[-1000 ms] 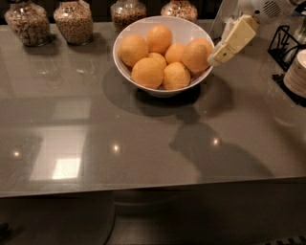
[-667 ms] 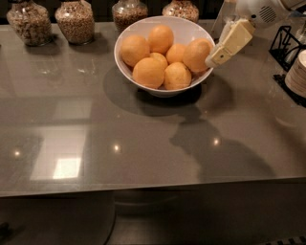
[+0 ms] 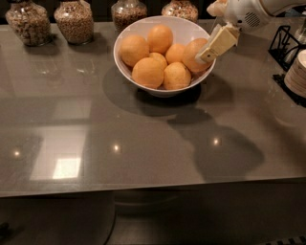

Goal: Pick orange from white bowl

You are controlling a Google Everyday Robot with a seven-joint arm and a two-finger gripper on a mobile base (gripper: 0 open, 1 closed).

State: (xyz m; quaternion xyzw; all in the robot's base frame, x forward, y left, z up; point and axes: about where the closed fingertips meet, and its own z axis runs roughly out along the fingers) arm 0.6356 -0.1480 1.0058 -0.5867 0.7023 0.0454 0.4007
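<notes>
Edging further in, gripper (image 3: 205, 53) against orange (image 3: 190, 51) in white bowl (image 3: 187, 28).

The gripper (image 3: 209, 49) was pale cream, and it sat at the right rim of the bowl (image 3: 143, 86), against the orange (image 3: 192, 53). The arm (image 3: 248, 12) above it was white. The bowl was plain glossy white. The orange was a deep, even orange, and the other fruit (image 3: 148, 72) ran paler, toward yellow-orange. The jars (image 3: 74, 20) held speckled tan and brown grains, and the rightmost one looked mottled red and white. The table (image 3: 143, 158) was a glossy grey-brown, with a pale square reflection at lower left, small bright spots and dark shadows. The rack (image 3: 282, 43) was black. The stack (image 3: 299, 72) at the right edge was off-white.
</notes>
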